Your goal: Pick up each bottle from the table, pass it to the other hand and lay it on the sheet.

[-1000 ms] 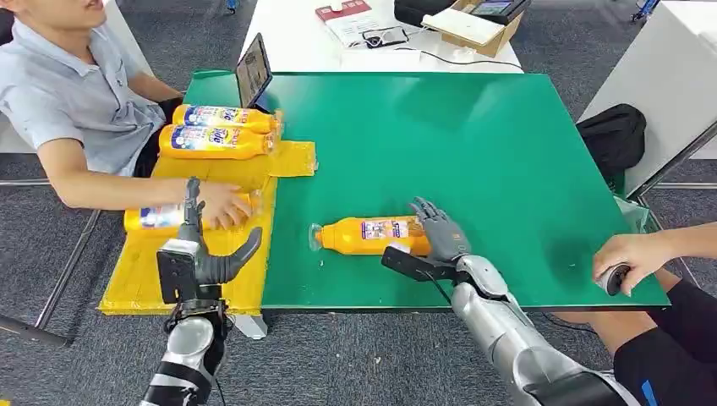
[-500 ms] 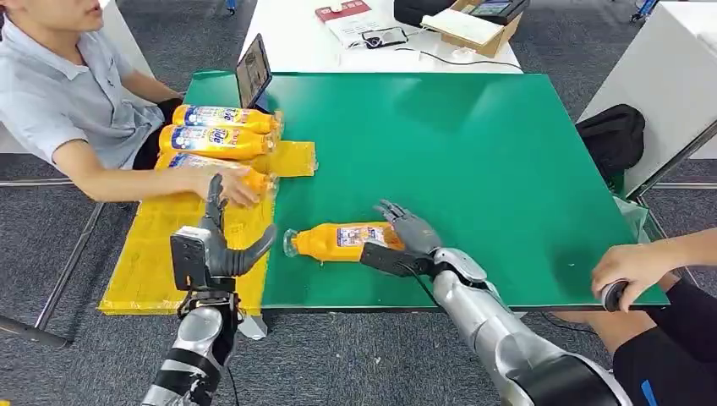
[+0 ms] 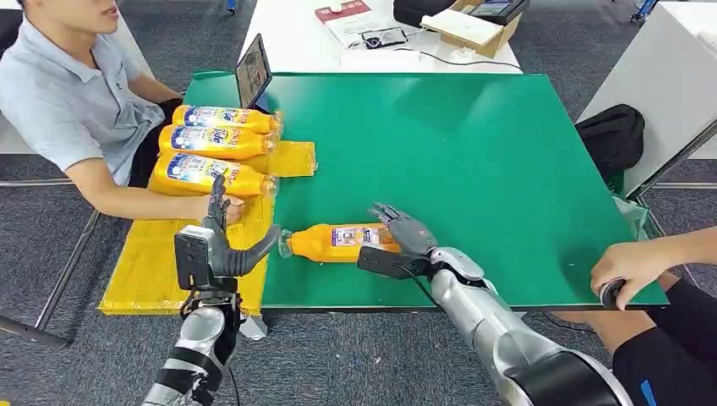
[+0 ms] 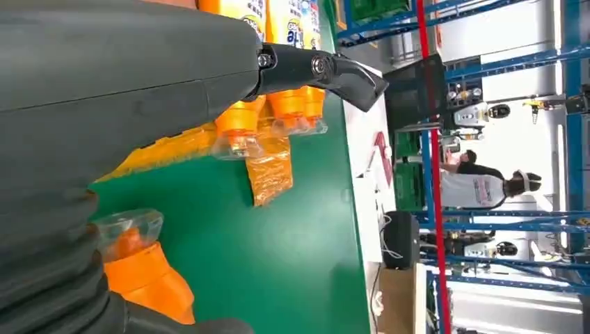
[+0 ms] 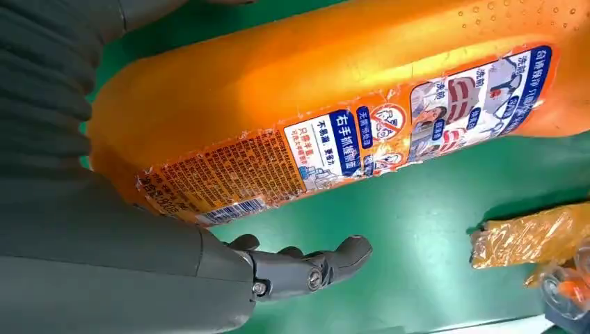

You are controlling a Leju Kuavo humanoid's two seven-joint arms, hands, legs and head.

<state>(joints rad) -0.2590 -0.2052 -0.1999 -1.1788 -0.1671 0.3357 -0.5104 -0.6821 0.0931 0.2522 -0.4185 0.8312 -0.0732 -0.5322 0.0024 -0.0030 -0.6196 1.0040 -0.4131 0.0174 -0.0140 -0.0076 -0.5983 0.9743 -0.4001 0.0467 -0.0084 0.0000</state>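
Green table [image 3: 473,144] | my right hand [image 3: 404,233] is open beside bottle [image 3: 338,242] | left hand [image 3: 221,250] open, waiting.

A person in a pale blue shirt [image 3: 63,93] sits at the left of the green table [image 3: 473,161], one forearm stretched toward its near left corner. A tablet [image 3: 253,70] stands tilted at the table's far left edge. Behind it a white desk [image 3: 296,38] carries a red booklet [image 3: 343,11], a pair of glasses [image 3: 385,36], an open cardboard box [image 3: 473,30] and a black cable [image 3: 461,59]. A black bag [image 3: 613,135] lies on the grey carpet to the right. Another person's hand [image 3: 630,266] rests at the table's near right corner, over a small dark object [image 3: 610,292].
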